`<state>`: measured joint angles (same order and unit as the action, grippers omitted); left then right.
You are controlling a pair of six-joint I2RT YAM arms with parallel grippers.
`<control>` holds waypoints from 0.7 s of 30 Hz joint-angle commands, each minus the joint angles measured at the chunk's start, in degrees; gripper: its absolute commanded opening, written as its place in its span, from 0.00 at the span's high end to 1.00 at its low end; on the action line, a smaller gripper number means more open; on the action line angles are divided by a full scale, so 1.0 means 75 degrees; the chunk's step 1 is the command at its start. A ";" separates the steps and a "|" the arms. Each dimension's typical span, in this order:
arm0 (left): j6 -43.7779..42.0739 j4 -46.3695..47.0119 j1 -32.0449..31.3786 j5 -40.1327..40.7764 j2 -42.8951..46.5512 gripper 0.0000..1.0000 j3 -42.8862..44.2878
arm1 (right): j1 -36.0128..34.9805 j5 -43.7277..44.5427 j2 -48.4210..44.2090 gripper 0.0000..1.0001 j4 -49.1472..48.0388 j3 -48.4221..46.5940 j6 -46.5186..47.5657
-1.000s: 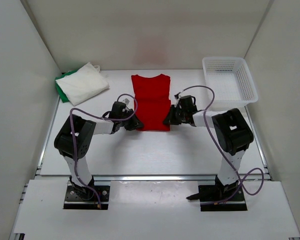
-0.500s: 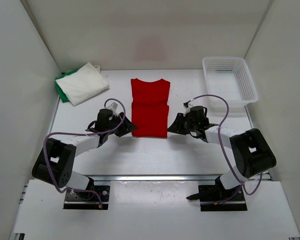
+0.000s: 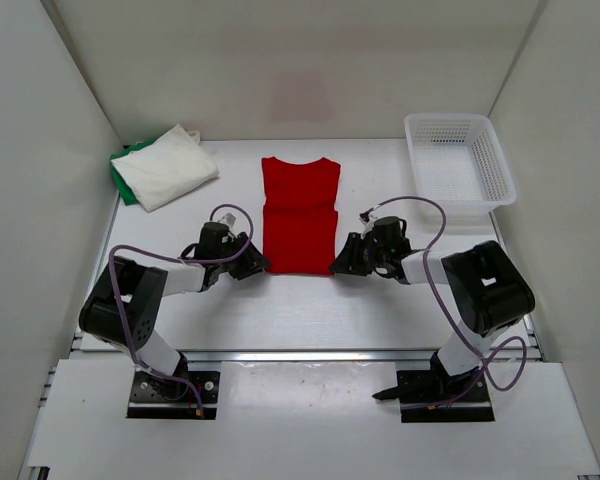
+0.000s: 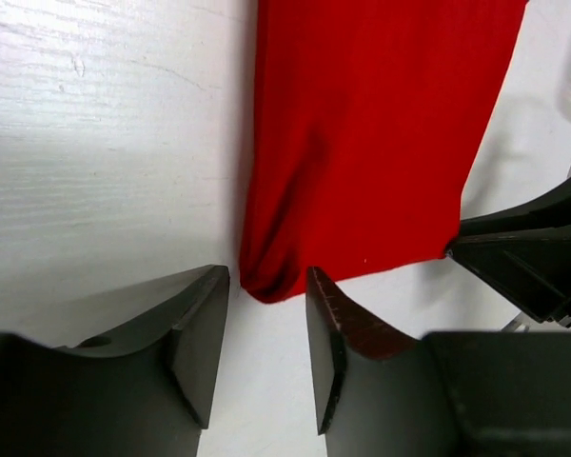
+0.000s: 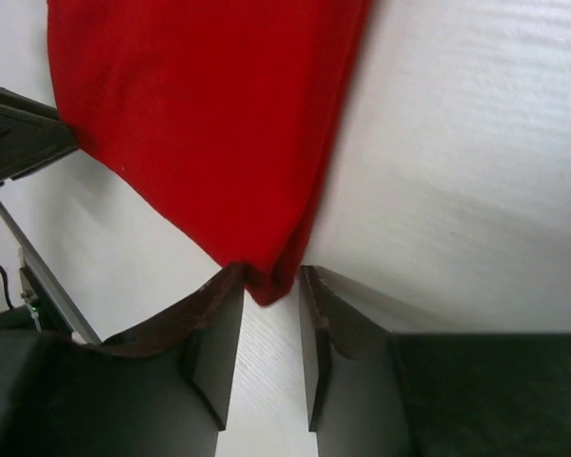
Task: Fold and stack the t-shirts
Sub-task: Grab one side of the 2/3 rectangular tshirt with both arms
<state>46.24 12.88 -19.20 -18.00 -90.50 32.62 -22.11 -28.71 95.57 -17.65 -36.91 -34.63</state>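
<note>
The red t-shirt (image 3: 298,215) lies flat mid-table, folded into a narrow strip with its collar at the far end. My left gripper (image 3: 257,265) is open at its near left corner; in the left wrist view the red corner (image 4: 266,279) sits just ahead of the gap between my fingertips (image 4: 266,290). My right gripper (image 3: 340,265) is open at the near right corner; in the right wrist view the corner (image 5: 266,281) pokes between the fingertips (image 5: 269,286), with the jaws apart. The white t-shirt (image 3: 167,165) lies folded on the green t-shirt (image 3: 121,181) at the back left.
A white mesh basket (image 3: 492,165) stands at the back right. White walls close in the table on the left, right and back. Each wrist view shows the other gripper's black finger at the far side of the shirt (image 4: 533,252), (image 5: 19,133).
The red shirt's near edge lies slightly nearer than one second ago. Both grippers have moved from its sides to its near corners; the right one closed in over the last half second.
</note>
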 commanded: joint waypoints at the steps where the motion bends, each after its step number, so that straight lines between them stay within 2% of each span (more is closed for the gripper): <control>1: -0.0118 -0.0124 -0.0076 0.0290 -0.0273 0.53 0.0022 | 0.0018 -0.0133 0.0347 0.74 -0.0202 -0.0329 0.0094; 6: -0.0118 -0.0136 -0.0100 0.0314 -0.0402 0.70 0.0162 | 0.0006 -0.0261 0.0453 0.93 -0.0119 -0.0469 0.0129; 7: -0.0141 -0.0113 -0.0088 0.0326 -0.0391 0.77 0.0185 | -0.0005 -0.0320 0.0499 1.00 -0.0177 -0.0458 0.0060; 9: -0.0118 -0.0136 -0.0170 0.0302 -0.0379 0.85 0.0174 | -0.0005 -0.0344 0.0360 0.99 -0.0283 -0.0318 -0.0022; 11: -0.0130 -0.0322 -0.0275 0.0220 -0.0286 1.00 0.0221 | -0.0005 -0.0332 0.0184 1.00 -0.0248 -0.0224 -0.0034; 16: -0.0434 -0.0919 -0.0591 0.0068 0.0614 1.00 -0.0211 | -0.0297 -0.0169 -0.0810 1.00 -0.0074 0.0653 -0.0046; 18: -0.0691 -0.1690 -0.0895 -0.0002 0.1166 1.00 -0.0515 | -0.0590 0.0030 -0.1360 1.00 0.0323 0.1074 0.0035; 21: -0.0950 -0.2885 -0.1049 -0.0247 0.2606 1.00 -0.1441 | -0.1420 0.0428 -0.2311 1.00 0.1096 0.1732 0.0012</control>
<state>42.41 3.31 -25.65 -17.32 -79.35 26.61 -28.36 -28.18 83.66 -14.57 -26.98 -34.72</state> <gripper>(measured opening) 0.025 0.010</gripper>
